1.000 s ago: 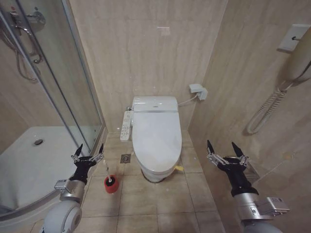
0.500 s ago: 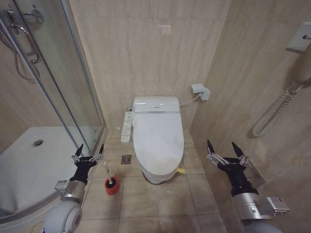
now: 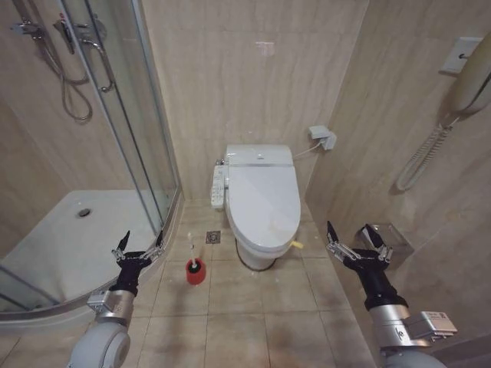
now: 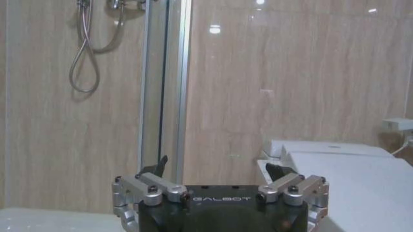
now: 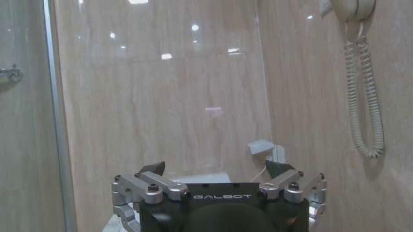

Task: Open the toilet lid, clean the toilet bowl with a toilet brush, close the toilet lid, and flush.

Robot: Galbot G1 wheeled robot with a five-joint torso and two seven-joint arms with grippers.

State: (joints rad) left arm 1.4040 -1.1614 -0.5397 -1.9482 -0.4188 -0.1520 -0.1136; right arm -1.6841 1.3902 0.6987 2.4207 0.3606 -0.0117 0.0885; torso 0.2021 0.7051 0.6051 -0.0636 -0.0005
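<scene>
- A small bathroom is seen, walled and floored in beige tile, with a glass shower enclosure [image 3: 115,123] on the left and a wall phone [image 3: 468,77] on the right.
- The toilet lid [image 3: 265,201] is found shut, lying flat over the toilet bowl [image 3: 257,257] against the back wall; the bowl's inside is hidden beneath it.
- The lid is judged light, stiff and glossy — likely slippery. A small yellow strap [image 3: 297,244] is seen at its front rim, and that strap, or the rim edge beside it, is judged the best place to take hold.
- The toilet brush [image 3: 193,262] is stood in a red holder cup [image 3: 196,274] on the floor, just left of the bowl. Its slim handle is judged light and rigid — best pinched near the top.
- The left hand [image 3: 140,246] is held low near the shower sill, its fingers spread apart and empty.
- The right hand [image 3: 357,239] is held low by the right wall, fingers likewise apart, nothing between them. Both hands are well apart from the toilet.
</scene>
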